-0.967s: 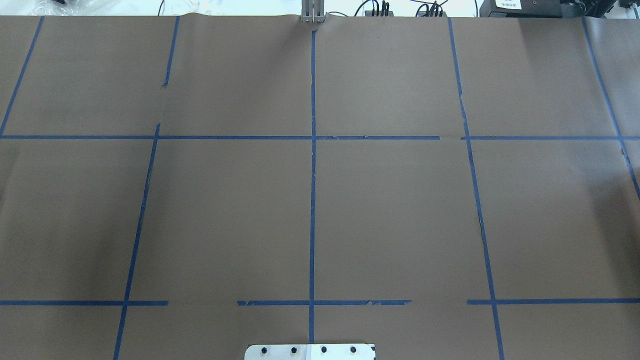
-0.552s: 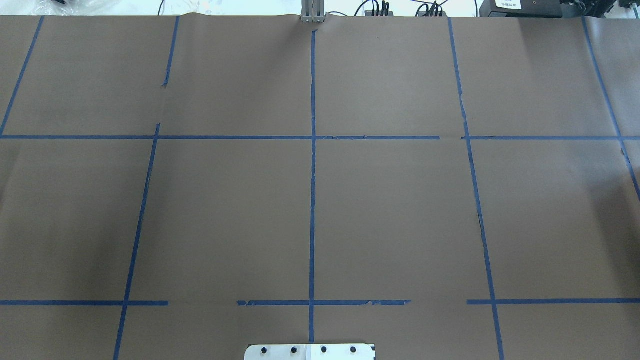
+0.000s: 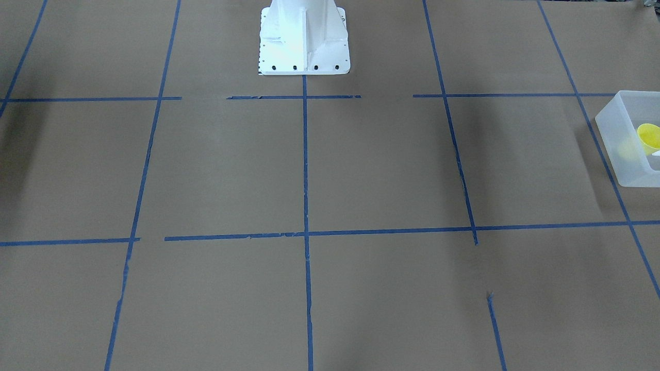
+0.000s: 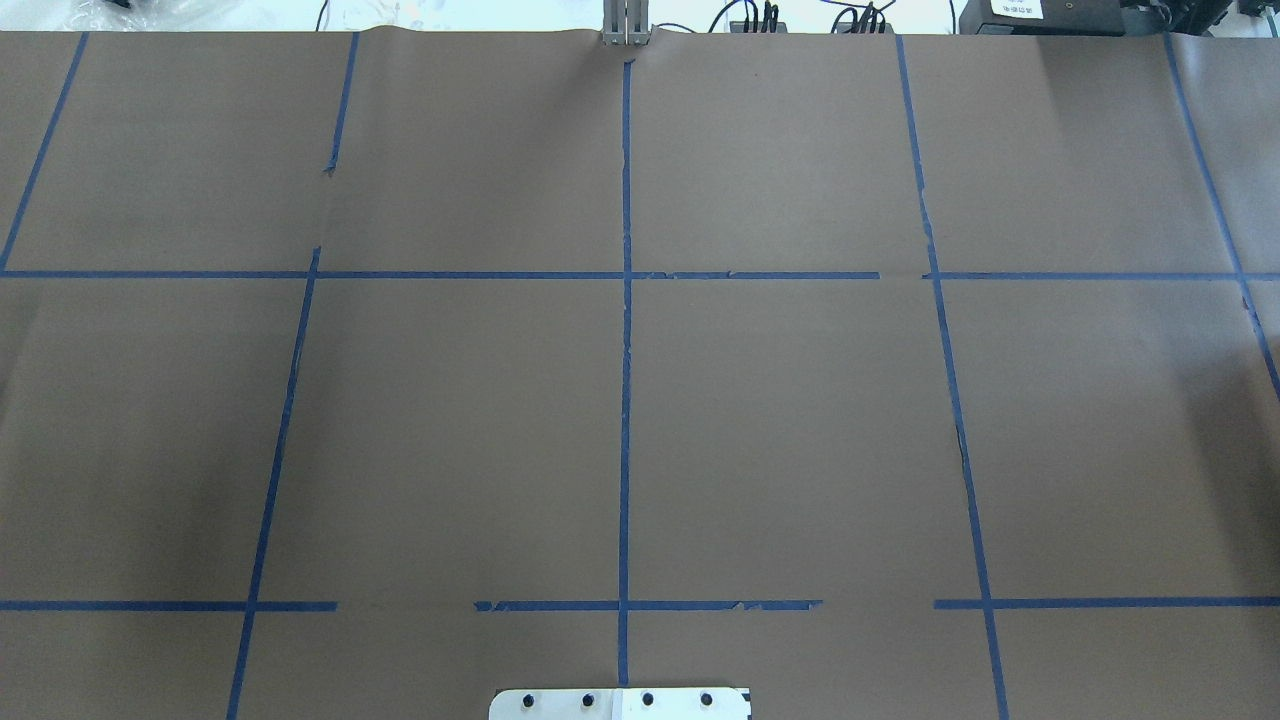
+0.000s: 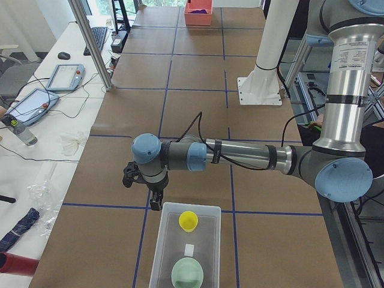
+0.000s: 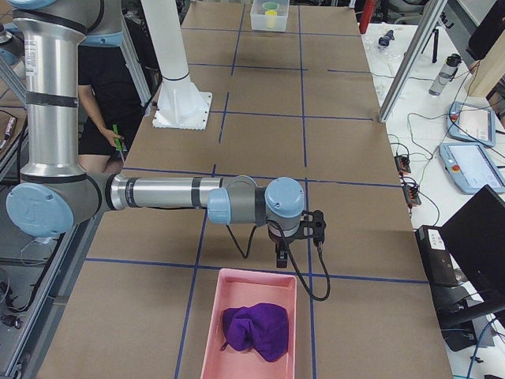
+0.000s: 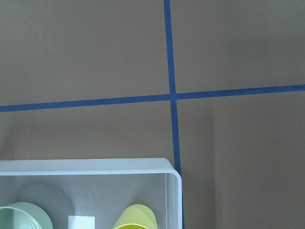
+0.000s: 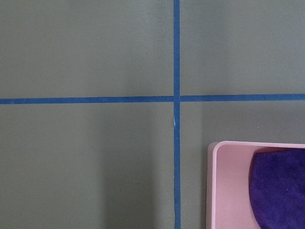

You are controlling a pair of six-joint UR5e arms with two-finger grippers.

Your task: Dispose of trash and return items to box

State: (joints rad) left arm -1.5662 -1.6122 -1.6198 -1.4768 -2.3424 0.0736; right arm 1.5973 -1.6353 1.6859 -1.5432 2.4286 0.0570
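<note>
Basically nothing changes overhead, so the task looks done: yellow cup (image 5: pixel 188 221) lies inside the box (image 5: pixel 158 246), left hand (image 5: pixel 155 202) at its 11 o'clock. Whether it or the right hand (image 6: pixel 282 257) is spread cannot be told.

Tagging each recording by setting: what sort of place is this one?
Most likely a robotics lab workcell: a table papered brown and gridded with blue tape, a white robot pedestal bolted to it, and teach pendants on the side bench.

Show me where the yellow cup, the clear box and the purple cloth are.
yellow cup (image 5: pixel 188 221), exterior left view, middle of the cup
clear box (image 5: pixel 208 246), exterior left view, bare floor inside it
purple cloth (image 6: pixel 254 330), exterior right view, middle of the bundle
</note>
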